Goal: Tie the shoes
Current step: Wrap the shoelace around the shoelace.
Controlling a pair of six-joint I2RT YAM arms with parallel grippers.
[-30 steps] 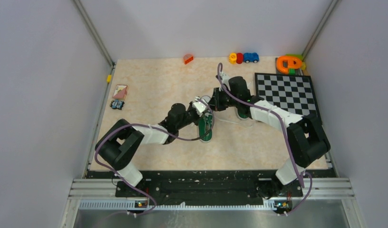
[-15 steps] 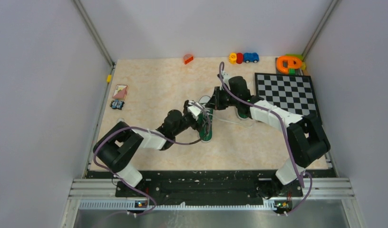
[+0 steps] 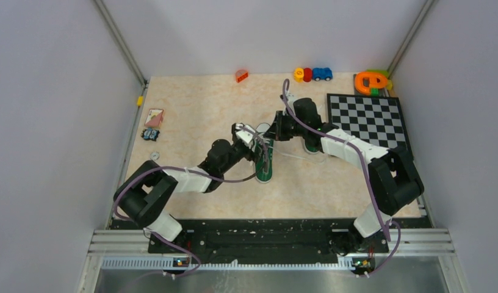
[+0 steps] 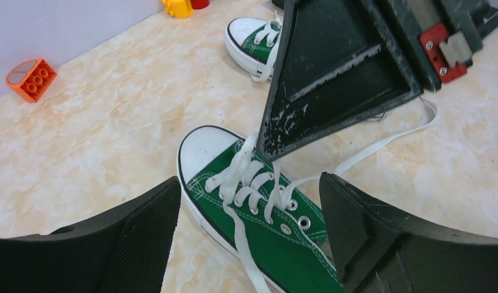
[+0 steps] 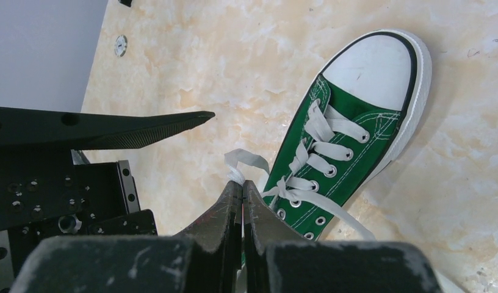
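Note:
One green shoe (image 3: pixel 264 168) with a white toe cap lies mid-table, its white laces loose. The other shoe (image 3: pixel 312 148) lies to its right, partly under the right arm, and its toe (image 4: pixel 252 36) shows in the left wrist view. My right gripper (image 5: pixel 242 183) is shut on a white lace (image 5: pixel 245 161) beside the near shoe (image 5: pixel 350 140), lifting it off the eyelets. My left gripper (image 4: pixel 249 238) stands open, wide over the laced front of that shoe (image 4: pixel 271 232), holding nothing. In the top view the left gripper (image 3: pixel 249 137) and the right gripper (image 3: pixel 270 131) sit close together.
A chessboard (image 3: pixel 368 119) lies at the right. Along the back edge are an orange brick (image 3: pixel 241 75), toy cars (image 3: pixel 312 74) and an orange and green toy (image 3: pixel 371 80). At the left lie a card (image 3: pixel 154 117), a small dark item (image 3: pixel 151 135) and a washer (image 3: pixel 154 156).
My left gripper has opened from shut and its arm has drawn back slightly to the left. The right gripper has stayed shut on the lace.

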